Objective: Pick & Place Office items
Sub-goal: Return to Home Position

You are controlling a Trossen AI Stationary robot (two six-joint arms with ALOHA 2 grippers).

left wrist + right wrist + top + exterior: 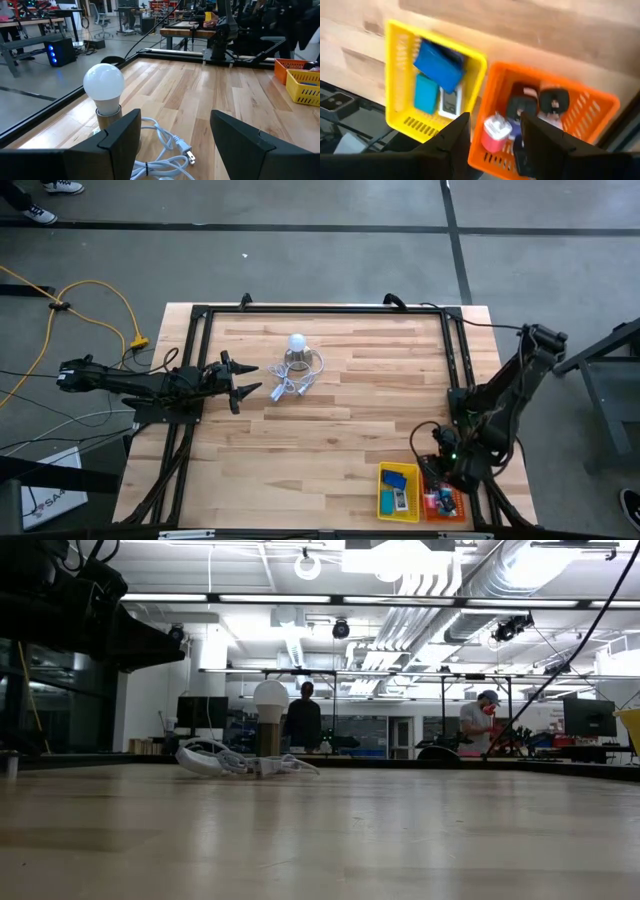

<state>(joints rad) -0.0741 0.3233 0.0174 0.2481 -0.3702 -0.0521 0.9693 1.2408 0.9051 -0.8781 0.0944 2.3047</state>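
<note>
The office items lie in two mesh trays at the table's near right corner. The yellow tray (395,75) holds a blue block (439,62), a lighter blue piece (426,92) and a small white piece (451,102). The orange tray (600,107) holds black clips (554,100) and a pink-and-white cube (495,134). My right gripper (495,122) hangs open above the orange tray (447,502), pointing steeply down, with nothing between its fingers. My left gripper (240,380) waits open and level at the table's left, facing the bulb.
A white ball-topped lamp (296,343) with a looped white cord (292,385) stands left of the table's middle, just ahead of my left gripper (175,122). A black frame (320,310) runs round the table's edges. People stand in the room beyond the table.
</note>
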